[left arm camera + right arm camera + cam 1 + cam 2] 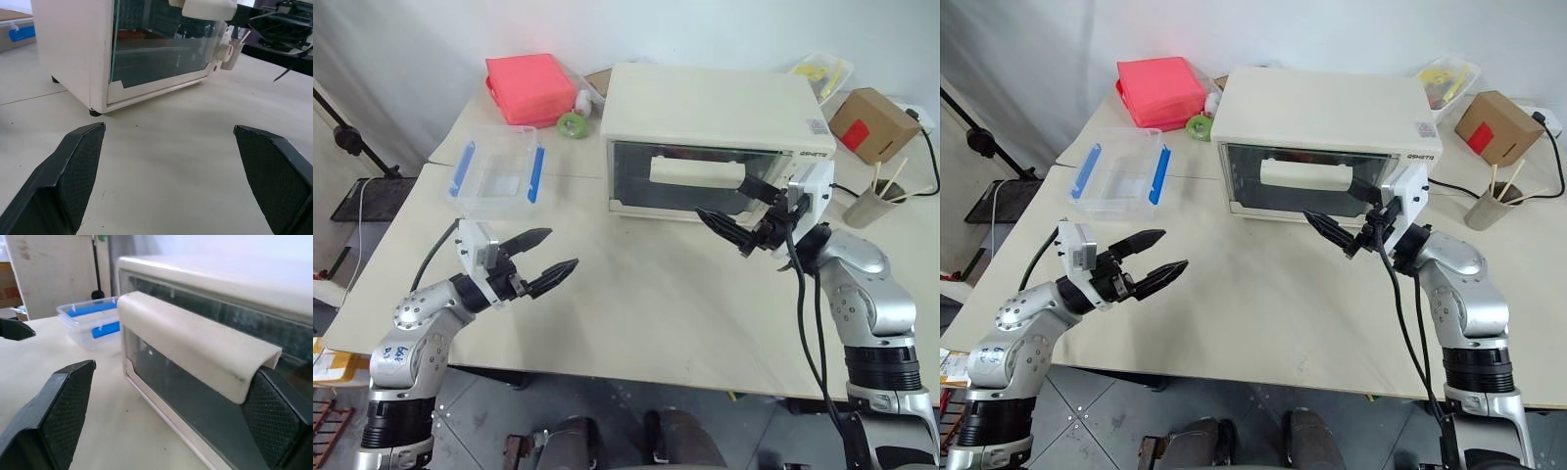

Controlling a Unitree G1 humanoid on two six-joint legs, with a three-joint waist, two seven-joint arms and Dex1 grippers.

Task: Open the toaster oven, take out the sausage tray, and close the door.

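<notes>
Cream toaster oven (pixel 710 108) mid-table, glass door (pixel 690 176) shut, tray w/ sausages (pixel 142 35) inside.

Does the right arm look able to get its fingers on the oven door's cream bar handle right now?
Probably yes: the right gripper is open just in front of the wide cream bar handle on the closed glass door, and nothing lies between them.

The toaster oven (pixel 705 103) is cream-white, the box (pixel 527 88) to the left of it pink, the container (pixel 496 174) clear with blue clips.

Container (pixel 496 174) left of toaster oven (pixel 715 127) — table (pixel 636 294)
</notes>
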